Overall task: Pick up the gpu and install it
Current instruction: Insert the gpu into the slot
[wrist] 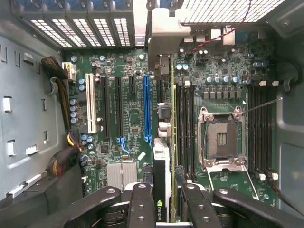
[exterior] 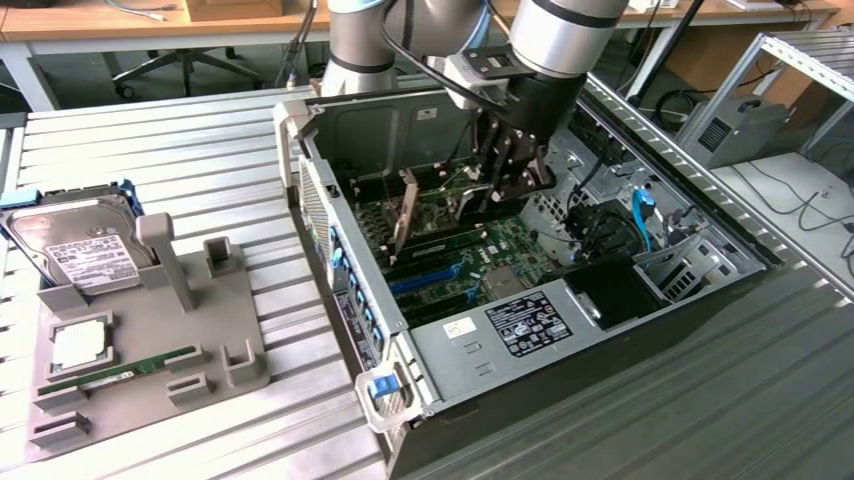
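Observation:
The gpu appears edge-on in the wrist view as a thin dark card with a green logo patch. It stands upright over the motherboard, just beside the long blue slot. Its silver bracket reaches the case's rear slot wall. My gripper is shut on the card, one black finger on each side. In the exterior view the gripper is lowered deep inside the open computer case. Whether the card's edge sits in a slot I cannot tell.
An empty CPU socket, memory slots and cable bundles surround the card. On the exterior view's left, a grey fixture tray holds a hard drive, a processor chip and a green memory stick.

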Available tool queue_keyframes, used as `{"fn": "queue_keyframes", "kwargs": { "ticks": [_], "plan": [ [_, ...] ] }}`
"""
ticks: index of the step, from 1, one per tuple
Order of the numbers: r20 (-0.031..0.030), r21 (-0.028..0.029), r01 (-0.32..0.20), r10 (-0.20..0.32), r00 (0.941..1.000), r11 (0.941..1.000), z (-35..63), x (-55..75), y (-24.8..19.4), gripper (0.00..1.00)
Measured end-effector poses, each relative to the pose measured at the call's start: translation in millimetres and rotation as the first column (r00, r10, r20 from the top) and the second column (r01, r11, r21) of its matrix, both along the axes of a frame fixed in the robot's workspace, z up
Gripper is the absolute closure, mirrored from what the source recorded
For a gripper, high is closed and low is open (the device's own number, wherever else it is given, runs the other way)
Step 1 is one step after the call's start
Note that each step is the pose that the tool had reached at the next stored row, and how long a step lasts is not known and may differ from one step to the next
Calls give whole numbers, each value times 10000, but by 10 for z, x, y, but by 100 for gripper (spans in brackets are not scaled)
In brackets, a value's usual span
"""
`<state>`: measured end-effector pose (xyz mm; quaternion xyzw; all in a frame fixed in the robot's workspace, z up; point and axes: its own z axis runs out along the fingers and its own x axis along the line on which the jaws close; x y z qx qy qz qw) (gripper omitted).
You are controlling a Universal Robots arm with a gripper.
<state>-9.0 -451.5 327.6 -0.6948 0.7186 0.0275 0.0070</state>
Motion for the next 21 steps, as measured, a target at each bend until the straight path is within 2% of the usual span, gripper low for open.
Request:
{"fn": "queue_keyframes", "kwargs": {
  "ticks": [14,21],
  "plan": [
    [4,1,-51,51,10000,10000,-205,-36,0,73],
    [6,2,-64,64,10000,10000,-223,-40,0,73]
  ]
}}
